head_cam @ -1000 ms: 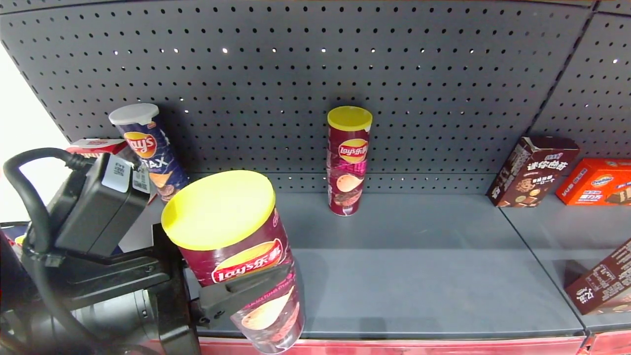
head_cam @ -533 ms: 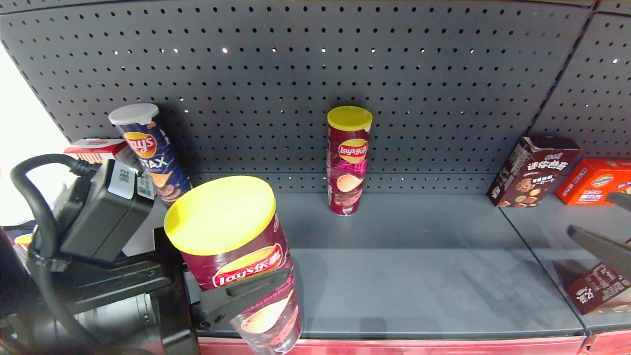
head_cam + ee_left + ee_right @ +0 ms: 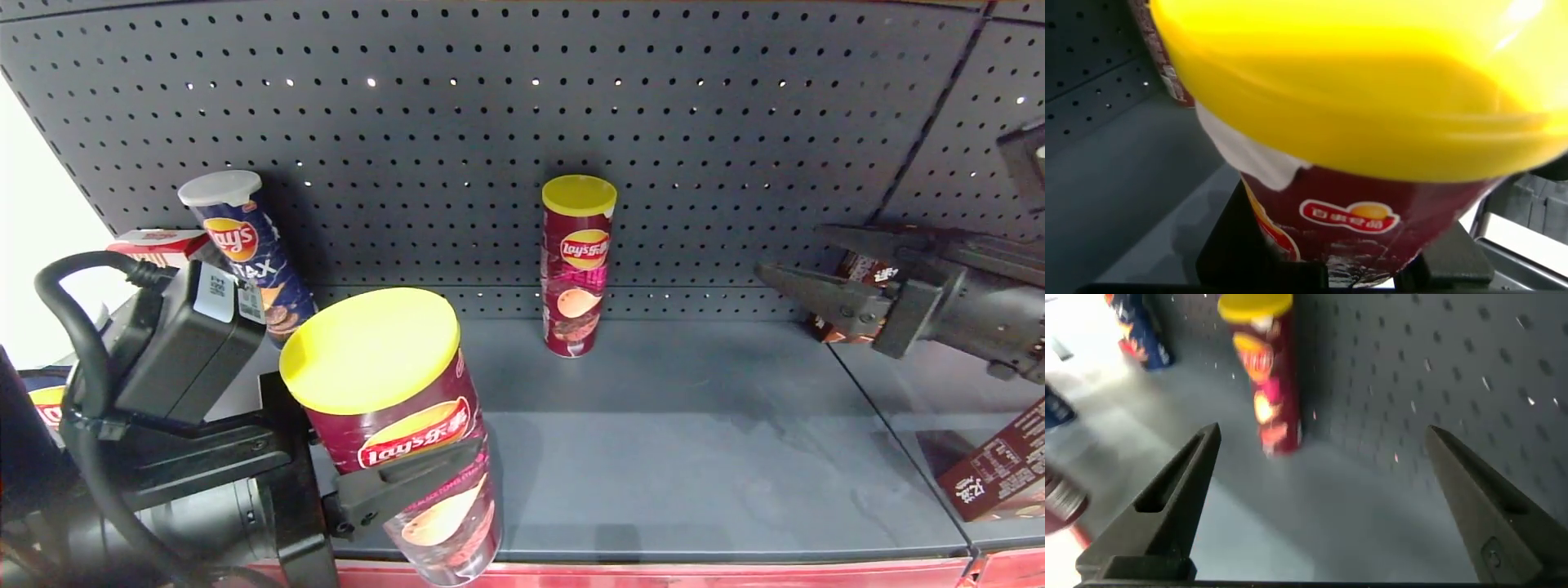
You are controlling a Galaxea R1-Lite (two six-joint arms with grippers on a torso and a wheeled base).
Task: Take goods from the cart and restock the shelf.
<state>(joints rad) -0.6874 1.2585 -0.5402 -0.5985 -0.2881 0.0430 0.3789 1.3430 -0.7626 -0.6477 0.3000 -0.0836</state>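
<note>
My left gripper [image 3: 392,482] is shut on a maroon chips can with a yellow lid [image 3: 400,425], held upright over the front left edge of the grey shelf [image 3: 694,457]. In the left wrist view the same can [image 3: 1355,122] sits very close, its lid facing the camera. A second maroon can [image 3: 577,265] stands at the back middle against the pegboard. My right gripper [image 3: 792,251] hangs open above the shelf's right side, with nothing between its fingers. The right wrist view has this gripper [image 3: 1323,431] pointing toward the standing can [image 3: 1266,376].
A blue can with a white lid [image 3: 245,249] leans at the back left beside a red-and-white box [image 3: 155,241]. A brown box [image 3: 824,331] sits partly behind my right gripper. Another brown box [image 3: 1000,474] lies at the front right. The pegboard [image 3: 522,122] closes the back.
My right gripper has come in from the right edge, risen and moved left over the shelf. The left gripper and its can have shifted only slightly.
</note>
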